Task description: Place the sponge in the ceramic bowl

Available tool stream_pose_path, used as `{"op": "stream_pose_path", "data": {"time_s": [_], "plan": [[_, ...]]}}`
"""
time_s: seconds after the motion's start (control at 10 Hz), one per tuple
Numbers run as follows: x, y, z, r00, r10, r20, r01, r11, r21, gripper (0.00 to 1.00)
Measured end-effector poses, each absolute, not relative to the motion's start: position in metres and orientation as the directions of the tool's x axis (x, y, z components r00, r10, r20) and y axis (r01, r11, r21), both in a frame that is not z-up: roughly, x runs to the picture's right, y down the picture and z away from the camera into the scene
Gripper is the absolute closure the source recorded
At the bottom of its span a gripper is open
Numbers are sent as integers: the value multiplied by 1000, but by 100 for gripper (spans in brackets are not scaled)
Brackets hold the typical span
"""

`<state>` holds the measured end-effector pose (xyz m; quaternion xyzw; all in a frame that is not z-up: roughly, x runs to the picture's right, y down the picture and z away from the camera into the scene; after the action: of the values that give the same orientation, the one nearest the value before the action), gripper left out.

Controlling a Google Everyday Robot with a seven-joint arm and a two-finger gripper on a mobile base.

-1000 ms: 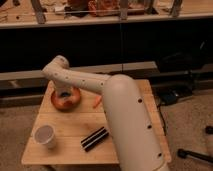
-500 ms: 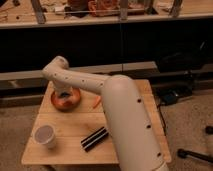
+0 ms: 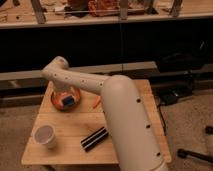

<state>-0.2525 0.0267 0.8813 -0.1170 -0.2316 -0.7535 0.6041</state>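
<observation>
Here the sponge (image 3: 67, 101) lies in the ceramic bowl (image 3: 77, 98) under the pincer (image 3: 59, 91), grip indiscernible.

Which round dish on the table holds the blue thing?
The orange-brown ceramic bowl at the back left, with the hand over it, holds the blue sponge; the white cup stands nearer front.

- Table (image 3: 70, 125): pale wood, plank seams showing, matt.
- Ceramic bowl (image 3: 76, 95): orange-brown glaze with a faint sheen.
- Sponge (image 3: 67, 101): blue, soft-looking and dull, inside the bowl.
- Arm (image 3: 125, 115): smooth cream plastic shell with small dark holes.
- Gripper (image 3: 61, 92): low over the bowl's left side, material unclear.
- Cup (image 3: 45, 135): white, smooth, matt.
- Flat bar (image 3: 94, 139): black, pale stripes, dull.
</observation>
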Motion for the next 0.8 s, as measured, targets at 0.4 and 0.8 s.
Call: {"op": "stream_pose_path", "data": {"time_s": [0.4, 0.8], "plan": [[-251, 30, 880, -253, -854, 455, 961, -169, 218, 40], [-253, 30, 882, -262, -852, 453, 959, -176, 223, 22]]}}
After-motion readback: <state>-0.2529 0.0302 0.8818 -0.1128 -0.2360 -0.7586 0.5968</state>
